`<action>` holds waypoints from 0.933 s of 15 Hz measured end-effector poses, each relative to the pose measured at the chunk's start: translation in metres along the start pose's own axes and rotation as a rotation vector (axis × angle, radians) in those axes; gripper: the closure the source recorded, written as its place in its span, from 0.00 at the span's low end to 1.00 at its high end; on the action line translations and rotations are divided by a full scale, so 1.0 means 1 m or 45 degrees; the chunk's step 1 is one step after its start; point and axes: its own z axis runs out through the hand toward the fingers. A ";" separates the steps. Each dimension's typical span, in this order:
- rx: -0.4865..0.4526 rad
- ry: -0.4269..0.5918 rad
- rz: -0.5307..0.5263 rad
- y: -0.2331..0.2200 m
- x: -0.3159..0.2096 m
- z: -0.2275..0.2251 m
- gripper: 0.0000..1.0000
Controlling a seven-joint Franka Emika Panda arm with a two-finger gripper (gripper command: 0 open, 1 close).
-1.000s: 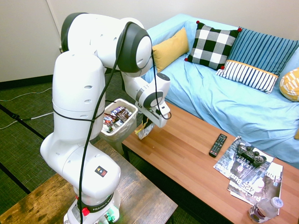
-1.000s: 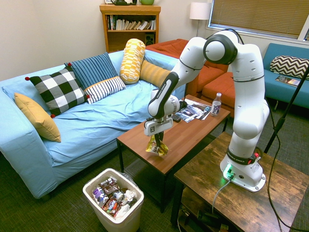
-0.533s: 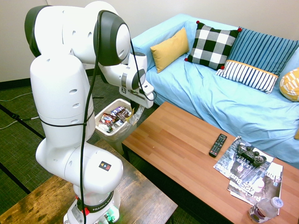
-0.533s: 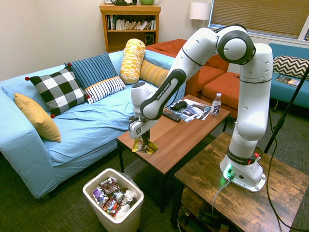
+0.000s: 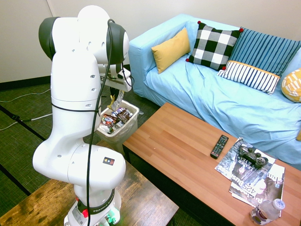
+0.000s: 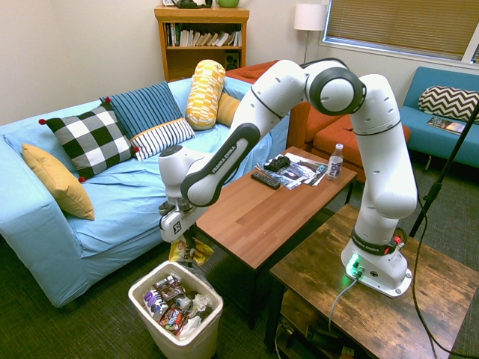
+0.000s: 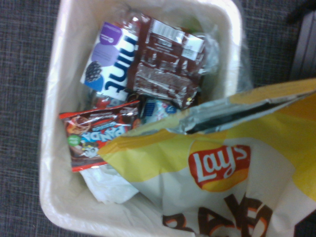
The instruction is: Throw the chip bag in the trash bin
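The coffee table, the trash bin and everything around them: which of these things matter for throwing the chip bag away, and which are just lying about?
Part of the job:
- chip bag
- trash bin
- gripper

Just lying about:
- remote
- game controller
- magazines
- water bottle

In the first exterior view, the arm hides most of the gripper point(image 5: 114, 89) at upper centre, and the bag point(image 5: 115, 101) beneath it shows only in part. The sofa point(image 5: 207, 89) and patterned pillow point(image 5: 292, 85) are cut off by the right edge. In the wrist view, the right edge crops the bag, which covers the lower right of the bin point(image 7: 52, 148); the wrappers' point(image 7: 170, 61) small print is blurred.
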 end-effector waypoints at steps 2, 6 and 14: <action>-0.006 -0.017 -0.021 -0.019 -0.005 0.016 0.00; -0.017 -0.026 -0.045 -0.037 -0.012 0.037 0.00; -0.032 -0.026 -0.042 -0.038 -0.008 0.047 0.00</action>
